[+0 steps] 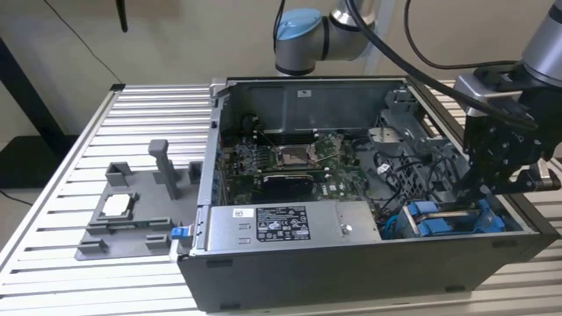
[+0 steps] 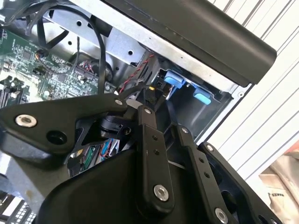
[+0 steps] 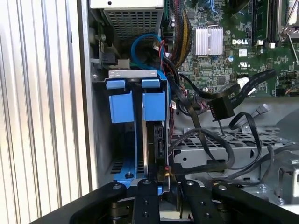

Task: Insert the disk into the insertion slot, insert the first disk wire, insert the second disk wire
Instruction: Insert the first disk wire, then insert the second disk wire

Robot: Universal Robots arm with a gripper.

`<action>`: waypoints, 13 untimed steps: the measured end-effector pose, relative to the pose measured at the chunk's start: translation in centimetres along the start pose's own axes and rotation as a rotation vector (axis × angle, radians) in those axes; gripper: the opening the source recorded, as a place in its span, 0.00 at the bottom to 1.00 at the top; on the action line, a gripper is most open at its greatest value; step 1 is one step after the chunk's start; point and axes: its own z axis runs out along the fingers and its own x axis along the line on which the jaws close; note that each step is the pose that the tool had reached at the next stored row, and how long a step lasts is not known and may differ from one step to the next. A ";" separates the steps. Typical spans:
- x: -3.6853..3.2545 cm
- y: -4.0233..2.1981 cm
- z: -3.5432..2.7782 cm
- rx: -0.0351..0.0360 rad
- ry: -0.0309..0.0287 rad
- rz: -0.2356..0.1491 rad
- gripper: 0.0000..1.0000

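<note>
Disk (image 3: 155, 136) on edge in insertion slot (image 3: 100, 140)

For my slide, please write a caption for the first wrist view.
Gripper near the blue-framed disk in the case's slot.

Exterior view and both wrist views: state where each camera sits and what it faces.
Exterior view: off the arm, high, looking down into the open computer case; arm and gripper at the exterior view's right.
First wrist view: on the arm, facing the blue-framed disk and motherboard; gripper in the foreground.
Second wrist view: on the arm, facing the case's corner; gripper in the foreground.
Shared: all three show the disk's blue frame.
</note>
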 end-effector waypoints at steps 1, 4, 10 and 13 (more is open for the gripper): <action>0.00 -0.01 -0.16 0.0000 -0.0002 0.000 0.27; -0.03 -0.03 -0.92 -0.0001 -0.0005 0.000 0.27; -0.35 0.05 -2.46 0.0000 -0.0003 0.000 0.27; -0.67 0.18 -2.84 0.0000 -0.0004 0.000 0.27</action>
